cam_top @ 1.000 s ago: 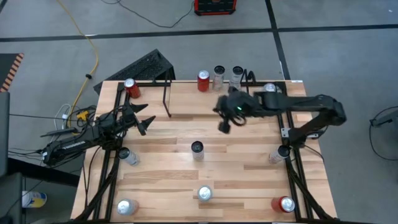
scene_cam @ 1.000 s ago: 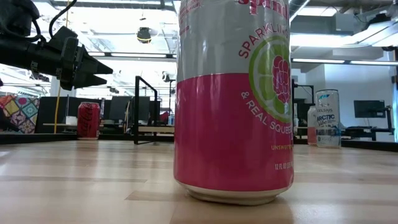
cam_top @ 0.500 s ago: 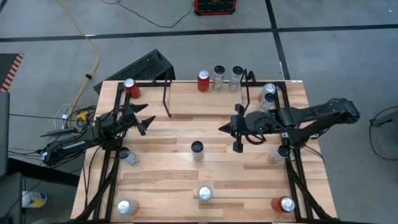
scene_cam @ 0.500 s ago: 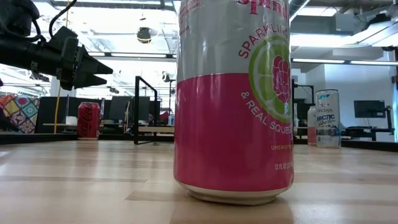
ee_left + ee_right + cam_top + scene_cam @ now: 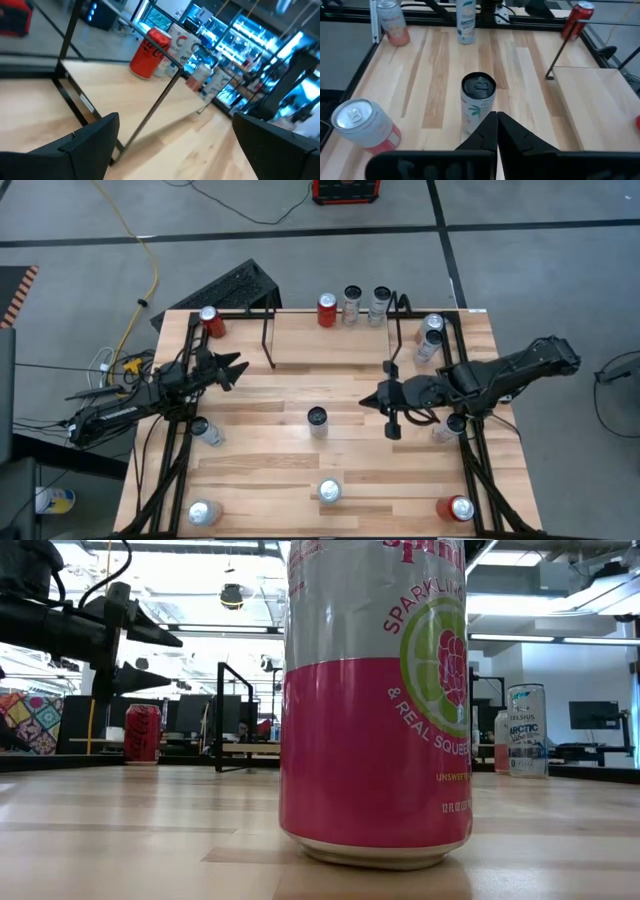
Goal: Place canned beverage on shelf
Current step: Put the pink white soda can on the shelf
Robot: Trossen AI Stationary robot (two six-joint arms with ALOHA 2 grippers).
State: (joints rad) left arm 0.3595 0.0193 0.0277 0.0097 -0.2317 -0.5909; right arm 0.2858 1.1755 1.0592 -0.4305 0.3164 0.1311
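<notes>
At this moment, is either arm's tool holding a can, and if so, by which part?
Nothing is held. The right tool is shut and empty, short of the black-topped can. The left tool is open and empty near the shelf.

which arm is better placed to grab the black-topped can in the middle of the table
Right. The right gripper points at the black-topped can, dead ahead in its wrist view, though its jaws are shut. The left gripper faces the shelf.

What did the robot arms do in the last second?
The right gripper, shut and empty, pulled back from the shelf toward the near side of the table, now pointing at the dark-topped can. The left gripper stayed open and shifted only slightly. No can moved.
</notes>
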